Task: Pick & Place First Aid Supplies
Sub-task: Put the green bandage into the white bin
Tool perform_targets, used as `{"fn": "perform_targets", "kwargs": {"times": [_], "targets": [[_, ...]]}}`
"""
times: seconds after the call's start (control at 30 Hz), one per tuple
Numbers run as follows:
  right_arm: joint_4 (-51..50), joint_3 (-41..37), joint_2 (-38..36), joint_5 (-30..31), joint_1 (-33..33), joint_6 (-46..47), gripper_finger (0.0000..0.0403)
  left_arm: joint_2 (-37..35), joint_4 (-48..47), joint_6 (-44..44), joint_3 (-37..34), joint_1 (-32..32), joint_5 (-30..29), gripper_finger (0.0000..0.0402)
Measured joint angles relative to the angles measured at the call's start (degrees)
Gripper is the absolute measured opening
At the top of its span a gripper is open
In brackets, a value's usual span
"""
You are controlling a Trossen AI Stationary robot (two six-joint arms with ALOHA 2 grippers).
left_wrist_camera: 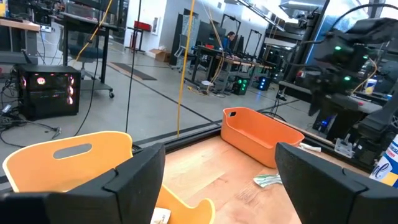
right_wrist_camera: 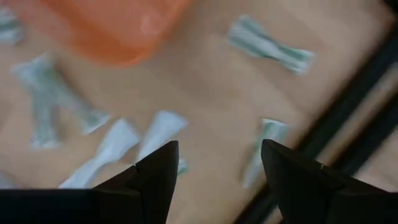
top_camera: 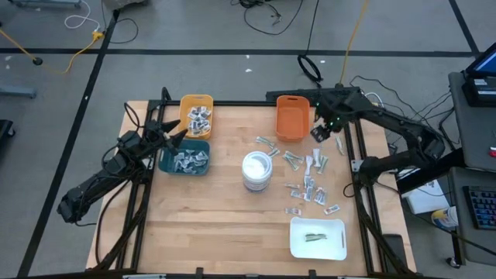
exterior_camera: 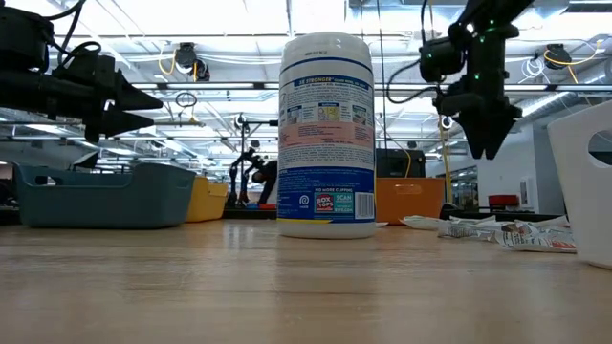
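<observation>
The first aid supplies (top_camera: 306, 177) lie scattered flat on the wooden table, right of centre; more fill the yellow bin (top_camera: 196, 115) and the teal bin (top_camera: 186, 159). My right gripper (top_camera: 318, 133) hangs above the table just right of the orange bin (top_camera: 291, 118), pointing steeply down. It is open, with nothing between its fingers (right_wrist_camera: 217, 180), over loose packets (right_wrist_camera: 267, 43). My left gripper (top_camera: 177, 138) waits level and open (left_wrist_camera: 217, 186) between the yellow and teal bins, holding nothing.
A white wipes canister (top_camera: 256, 170) stands upright at the table's centre. A white tray (top_camera: 318, 238) with pale-green strips sits near the front right corner. Black frame rails (top_camera: 358, 167) run along both table sides. Bare wood lies at the front left.
</observation>
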Motion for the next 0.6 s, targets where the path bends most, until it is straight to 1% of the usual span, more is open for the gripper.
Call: {"fn": "perform_targets", "kwargs": {"times": [0.13,0.27,0.43,0.6], "targets": [[3.71,0.0,1.25,-0.03,-5.79,4.91,0.0222,0.0,0.02,0.0,0.0,0.0,0.0,0.0307],[6.39,0.0,4.26,-0.29,-10.19,15.71,0.022,0.0,0.02,0.0,0.0,0.01,0.02,0.0314],[9.93,0.0,9.16,-0.31,-12.79,26.97,0.0212,0.0,0.02,0.0,0.0,0.01,0.01,0.0324],[17.01,0.0,13.9,0.18,-14.87,32.68,0.02,0.0,0.01,0.0,0.0,0.01,0.02,0.0327]]}}
